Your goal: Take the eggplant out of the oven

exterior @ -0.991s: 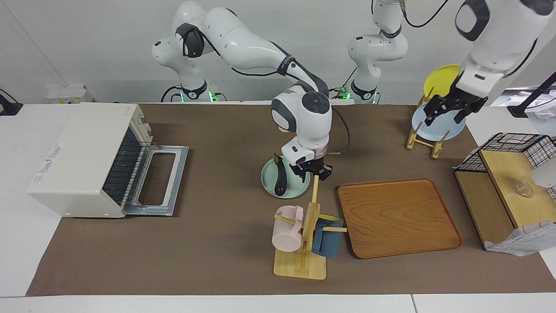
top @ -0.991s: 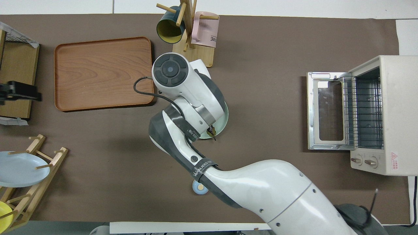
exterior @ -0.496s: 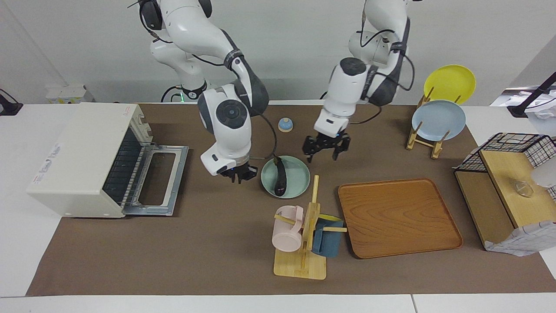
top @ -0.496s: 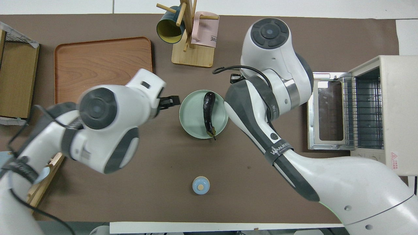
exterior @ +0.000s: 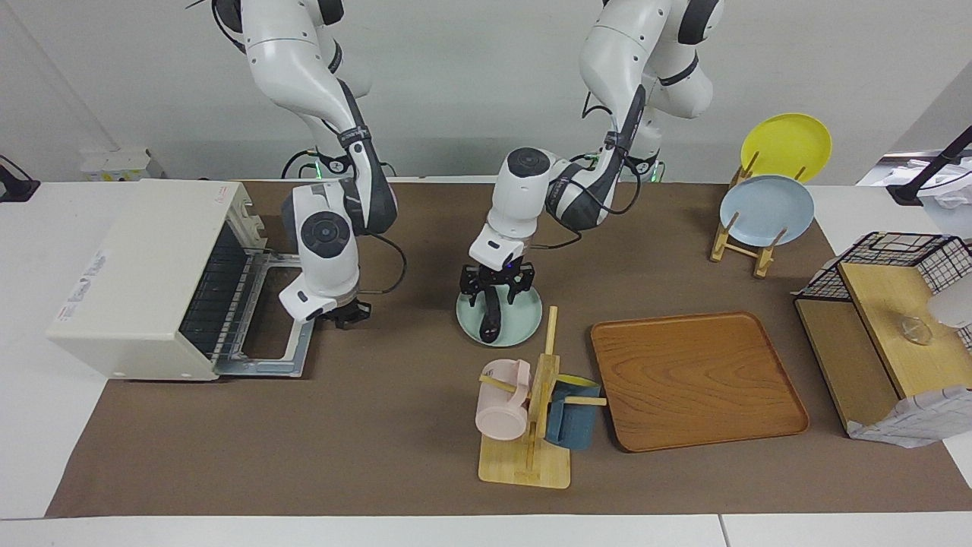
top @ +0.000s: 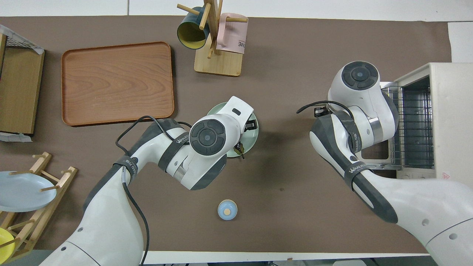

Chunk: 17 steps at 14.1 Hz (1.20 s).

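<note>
The eggplant (exterior: 490,317) lies on a round mint-green plate (exterior: 524,323) in the middle of the table, outside the oven (exterior: 144,273). The oven stands at the right arm's end with its door (exterior: 275,315) dropped open and its rack bare. My left gripper (exterior: 497,287) is low over the plate, open, with its fingers astride the eggplant's middle. In the overhead view the left hand covers most of the eggplant; only its stem tip (top: 241,150) shows. My right gripper (exterior: 345,311) hangs low beside the oven door's edge, holding nothing I can see.
A mug tree (exterior: 531,414) with a pink and a blue mug stands beside the plate, farther from the robots. A wooden tray (exterior: 695,380), a plate rack (exterior: 763,216) and a wire basket shelf (exterior: 888,304) lie toward the left arm's end. A small blue knob (top: 226,209) sits near the robots.
The left arm swung in from the plate rack and brought its gripper down over the eggplant. The right gripper left the plate and moved to the oven door.
</note>
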{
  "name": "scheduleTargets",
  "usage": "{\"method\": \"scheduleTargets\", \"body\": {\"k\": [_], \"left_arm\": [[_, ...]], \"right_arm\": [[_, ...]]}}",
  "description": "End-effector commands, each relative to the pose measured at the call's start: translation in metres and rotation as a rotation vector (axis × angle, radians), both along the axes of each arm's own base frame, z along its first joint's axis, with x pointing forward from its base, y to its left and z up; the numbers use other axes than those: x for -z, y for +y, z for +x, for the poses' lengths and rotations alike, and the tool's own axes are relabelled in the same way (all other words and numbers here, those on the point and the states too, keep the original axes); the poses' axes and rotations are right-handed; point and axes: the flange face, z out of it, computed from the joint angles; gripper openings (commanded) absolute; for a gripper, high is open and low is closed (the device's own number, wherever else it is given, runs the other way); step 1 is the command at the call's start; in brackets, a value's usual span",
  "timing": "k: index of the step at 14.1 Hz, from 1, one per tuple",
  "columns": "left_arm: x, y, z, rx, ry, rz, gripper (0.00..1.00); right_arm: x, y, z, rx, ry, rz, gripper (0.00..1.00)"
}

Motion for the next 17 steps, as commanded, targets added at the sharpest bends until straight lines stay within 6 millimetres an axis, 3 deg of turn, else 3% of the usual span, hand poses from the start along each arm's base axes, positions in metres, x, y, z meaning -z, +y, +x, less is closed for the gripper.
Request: {"method": "scheduleTargets", "body": {"k": [1, 3, 5, 7, 8, 9, 12, 14, 16, 17], "left_arm": [[0.001, -0.001, 0.004, 0.001, -0.019, -0.008, 0.55], [0.009, -0.001, 0.003, 0.001, -0.014, -0.004, 0.46], [0.008, 0.004, 0.008, -0.01, 0.004, 0.014, 0.14], [-0.015, 0.034, 0.031, -0.065, 0.027, 0.04, 0.08], [-0.036, 0.061, 0.047, -0.103, 0.036, 0.048, 0.06], [-0.062, 0.106, 0.071, -0.149, 0.043, 0.059, 0.05], [-0.078, 0.233, 0.134, -0.109, 0.083, 0.128, 0.04], [-0.073, 0.305, 0.161, -0.005, 0.057, 0.149, 0.01], [-0.042, 0.338, 0.179, 0.043, 0.026, 0.16, 0.01], [-0.031, 0.346, 0.184, 0.053, 0.017, 0.164, 0.01]], "right_arm": [[-0.005, -0.016, -0.011, -0.062, 0.007, -0.016, 0.0], [-0.005, -0.017, -0.013, -0.106, 0.026, -0.072, 0.0], [-0.008, -0.016, -0.015, -0.125, 0.043, -0.105, 0.0], [-0.02, -0.015, -0.012, -0.158, 0.054, -0.133, 0.0], [-0.026, -0.018, -0.011, -0.18, 0.067, -0.145, 0.0], [-0.036, -0.024, -0.007, -0.207, 0.075, -0.153, 0.0], [-0.082, -0.056, 0.004, -0.25, 0.093, -0.158, 0.0], [-0.112, -0.092, -0.001, -0.258, 0.089, -0.147, 0.0], [-0.136, -0.126, -0.008, -0.257, 0.095, -0.127, 0.01], [-0.145, -0.133, -0.012, -0.245, 0.097, -0.124, 0.15]]}}
